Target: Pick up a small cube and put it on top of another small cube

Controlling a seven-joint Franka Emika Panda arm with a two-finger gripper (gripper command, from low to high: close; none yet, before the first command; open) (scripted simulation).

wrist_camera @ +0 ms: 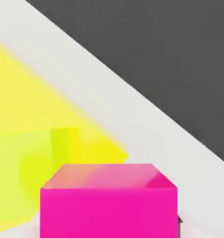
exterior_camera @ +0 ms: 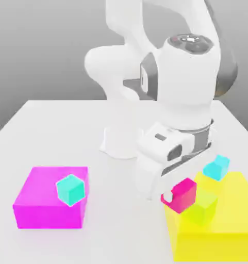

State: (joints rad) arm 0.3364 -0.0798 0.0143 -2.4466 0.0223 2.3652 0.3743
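With the pink cube [exterior_camera: 183, 195] clamped in the gripper [exterior_camera: 172, 197] and held just beside the lime cube [exterior_camera: 203, 208] on the yellow block [exterior_camera: 218, 221], it should be carried level, centred squarely above the target cube, and lowered gently before release.

small magenta-pink cube [wrist_camera: 109, 202]: cut off at the hand view's edge; only two faces show there.
large flat yellow block [exterior_camera: 218, 221]: runs past the exterior view's edge at about 5 o'clock, so its outer corner is lost.
small lime-green cube [exterior_camera: 203, 206]: the side toward 9 o'clock is covered by the magenta-pink cube.
white robot arm [exterior_camera: 167, 77]: its top passes the exterior view's edge at 12 o'clock.
white two-finger gripper [exterior_camera: 172, 196]: one fingertip peeks out beside the magenta-pink cube; the other is behind it.
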